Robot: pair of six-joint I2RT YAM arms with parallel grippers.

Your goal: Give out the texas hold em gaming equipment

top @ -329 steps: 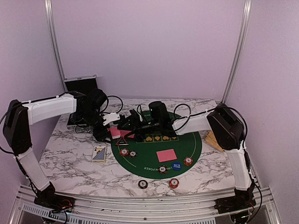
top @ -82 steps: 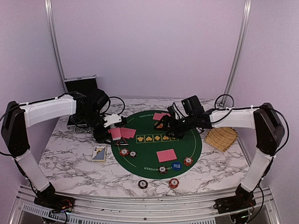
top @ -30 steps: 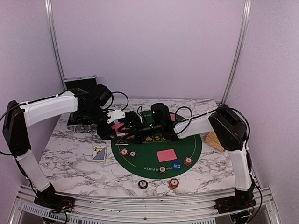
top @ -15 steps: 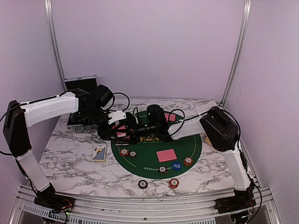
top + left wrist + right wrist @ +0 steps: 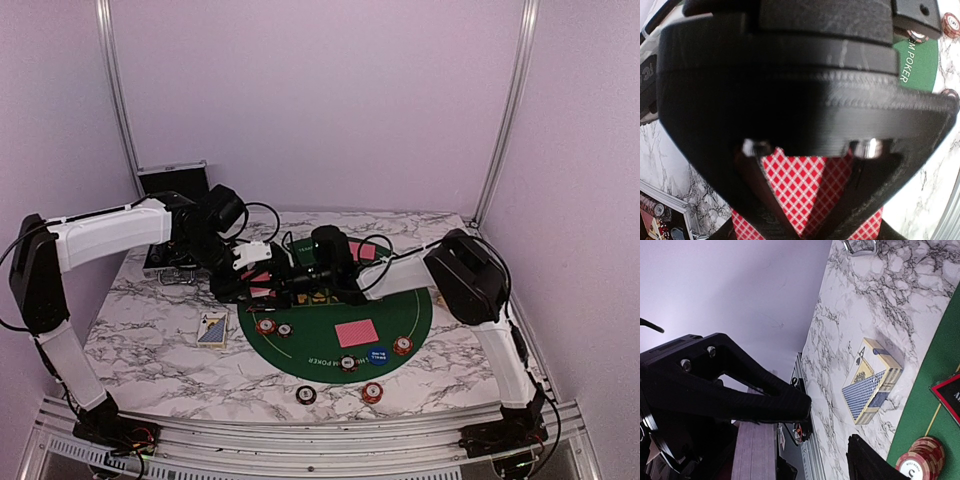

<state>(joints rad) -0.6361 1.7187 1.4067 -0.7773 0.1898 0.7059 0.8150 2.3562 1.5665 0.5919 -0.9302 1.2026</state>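
My left gripper [image 5: 246, 284] is shut on a stack of pink-red-backed cards [image 5: 807, 182], held at the left edge of the green poker mat [image 5: 400, 310]. My right gripper [image 5: 280, 290] reaches in from the right, right beside those cards. In the right wrist view it [image 5: 835, 435] is closing on the cards. Face-down cards lie on the mat near [image 5: 357, 333] and far [image 5: 366, 250]. Dark-red chips [image 5: 265, 325] sit at the mat's left edge, also in the right wrist view [image 5: 922, 460]. A blue button [image 5: 376, 354] lies near the front. A black red-edged marker corner [image 5: 947, 395] shows. No orange button shows.
A blue-and-cream card box [image 5: 212, 328] lies on the marble left of the mat, also in the right wrist view [image 5: 872, 382]. The silver-edged case [image 5: 172, 181] stands open at the back left. More chips [image 5: 306, 394] [image 5: 372, 392] [image 5: 402, 346] lie at the front.
My right arm has swung left from the far side of the mat and reached in beside my left gripper. My left gripper has kept hold of the cards and shifted slightly right.
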